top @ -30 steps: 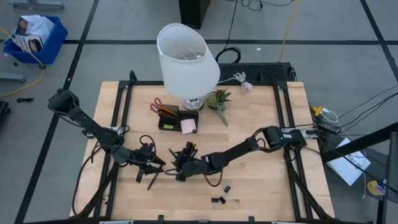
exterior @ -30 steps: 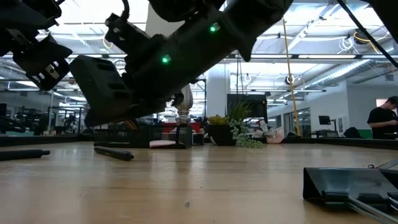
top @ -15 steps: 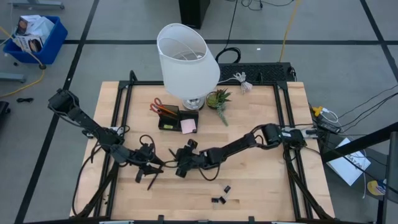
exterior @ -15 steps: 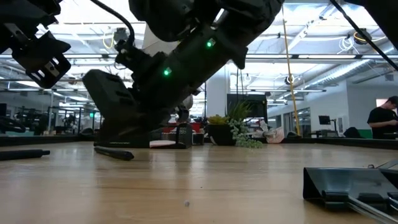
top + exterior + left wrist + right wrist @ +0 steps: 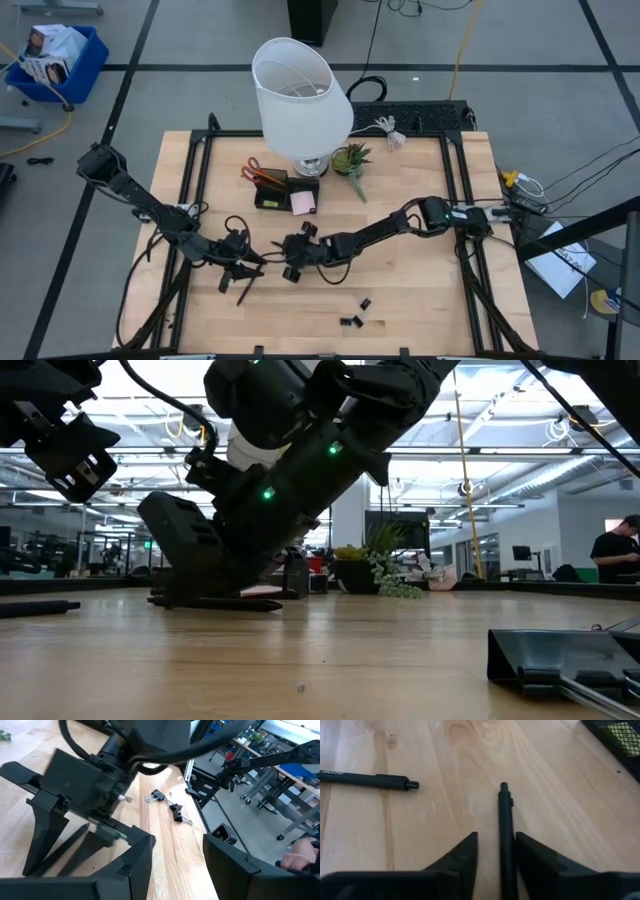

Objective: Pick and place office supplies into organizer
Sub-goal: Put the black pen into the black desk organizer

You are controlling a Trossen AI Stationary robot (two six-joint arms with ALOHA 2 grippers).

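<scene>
The right tool (image 5: 496,855) straddles a pen (image 5: 505,827) flat on the tabletop (image 5: 445,830), fingers not yet clamped; squeeze centred, then lift level. The left tool (image 5: 172,865) waits apart, empty.

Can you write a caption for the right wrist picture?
Right gripper straddling one black pen on the table, another pen nearby.

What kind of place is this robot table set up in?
Most likely a large open lab or workshop. The low view shows a high ceiling with exposed beams and a person at a workstation; from above, the wooden table stands on a grey floor with loose cables.
</scene>
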